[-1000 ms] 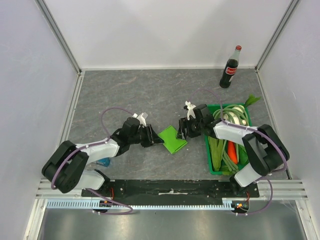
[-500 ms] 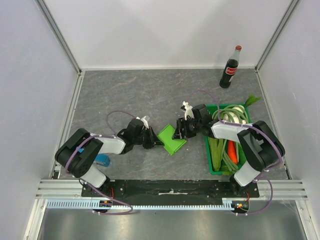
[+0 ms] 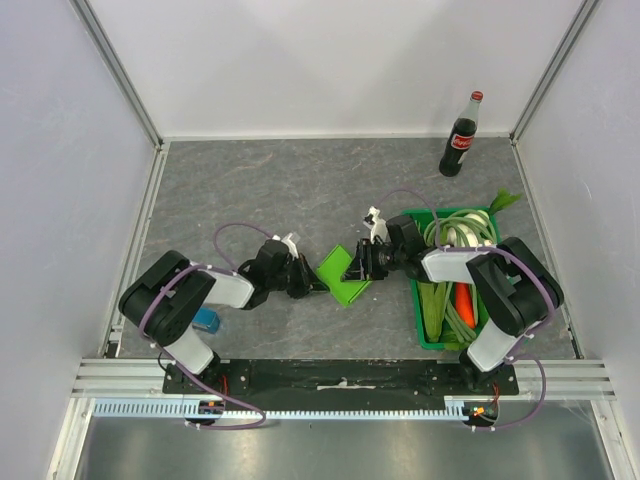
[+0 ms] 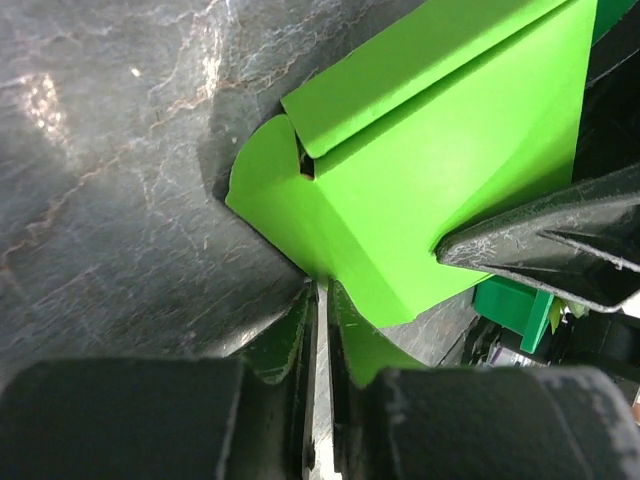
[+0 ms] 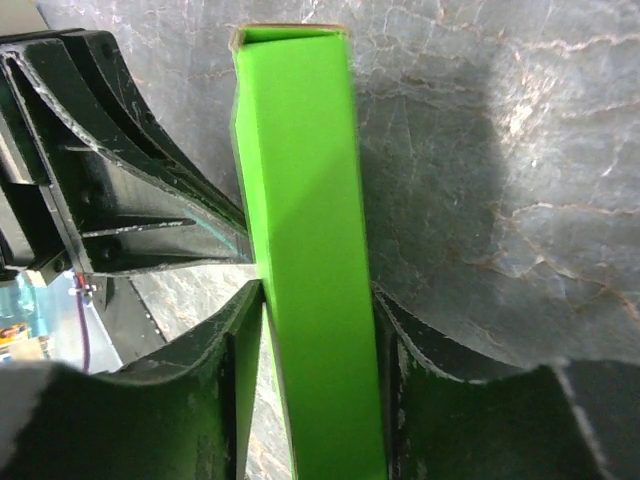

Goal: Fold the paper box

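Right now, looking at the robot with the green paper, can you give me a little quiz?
1. True or false: the left fingers and the right fingers both pinch the box.
2. Where is the bottle? A) lying by the box B) standing at the far right C) held by an arm
3. Fill in: the carrot lies in the dark green ____.
Key: 1 false; 2 B; 3 crate.
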`<state>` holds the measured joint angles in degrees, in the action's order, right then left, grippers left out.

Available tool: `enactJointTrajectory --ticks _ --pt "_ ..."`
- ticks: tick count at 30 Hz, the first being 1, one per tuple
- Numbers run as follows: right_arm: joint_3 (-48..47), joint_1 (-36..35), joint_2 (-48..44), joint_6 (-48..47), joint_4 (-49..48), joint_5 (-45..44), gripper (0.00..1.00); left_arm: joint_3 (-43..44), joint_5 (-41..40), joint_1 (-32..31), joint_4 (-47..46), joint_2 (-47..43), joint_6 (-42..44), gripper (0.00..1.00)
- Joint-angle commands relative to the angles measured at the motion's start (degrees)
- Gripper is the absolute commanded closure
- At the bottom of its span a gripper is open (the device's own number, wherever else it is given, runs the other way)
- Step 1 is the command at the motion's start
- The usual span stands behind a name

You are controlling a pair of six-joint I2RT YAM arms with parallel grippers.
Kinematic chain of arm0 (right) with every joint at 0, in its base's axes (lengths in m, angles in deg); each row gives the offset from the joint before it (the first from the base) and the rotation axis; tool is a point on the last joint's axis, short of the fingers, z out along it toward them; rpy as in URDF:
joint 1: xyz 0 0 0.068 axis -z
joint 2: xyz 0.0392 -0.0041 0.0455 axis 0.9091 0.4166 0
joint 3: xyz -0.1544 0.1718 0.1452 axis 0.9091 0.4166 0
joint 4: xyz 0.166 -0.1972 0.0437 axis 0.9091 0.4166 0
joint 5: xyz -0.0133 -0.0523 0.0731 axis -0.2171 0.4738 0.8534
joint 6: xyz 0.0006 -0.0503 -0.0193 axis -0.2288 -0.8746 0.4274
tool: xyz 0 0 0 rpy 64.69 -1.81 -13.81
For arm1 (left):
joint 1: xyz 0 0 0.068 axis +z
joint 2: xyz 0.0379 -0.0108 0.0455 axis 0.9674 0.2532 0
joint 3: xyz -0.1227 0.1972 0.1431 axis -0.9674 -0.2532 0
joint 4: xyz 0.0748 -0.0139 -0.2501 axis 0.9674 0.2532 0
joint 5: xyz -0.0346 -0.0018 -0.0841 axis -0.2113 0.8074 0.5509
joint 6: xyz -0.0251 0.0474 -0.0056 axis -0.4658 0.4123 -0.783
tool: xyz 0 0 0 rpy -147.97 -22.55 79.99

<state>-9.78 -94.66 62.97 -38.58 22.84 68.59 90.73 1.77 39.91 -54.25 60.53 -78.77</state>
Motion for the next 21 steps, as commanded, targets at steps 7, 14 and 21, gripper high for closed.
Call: enactJointTrajectory --ticks 7,14,21 --pt "8.2 1.3 2.7 23.0 -16.8 5.2 0.63 -3.8 -2.9 -0.4 -3.5 -6.8 1.4 0.81" --pt "14.2 1.3 2.2 43.2 -38.2 7.6 0.65 -4.5 -0.8 -0.6 -5.4 -9.2 -0.3 0.82" --pt "18.0 1.2 2.3 57.1 -54.9 6.3 0.65 -5.0 -0.2 -1.1 -3.6 -14.9 -0.3 0.82"
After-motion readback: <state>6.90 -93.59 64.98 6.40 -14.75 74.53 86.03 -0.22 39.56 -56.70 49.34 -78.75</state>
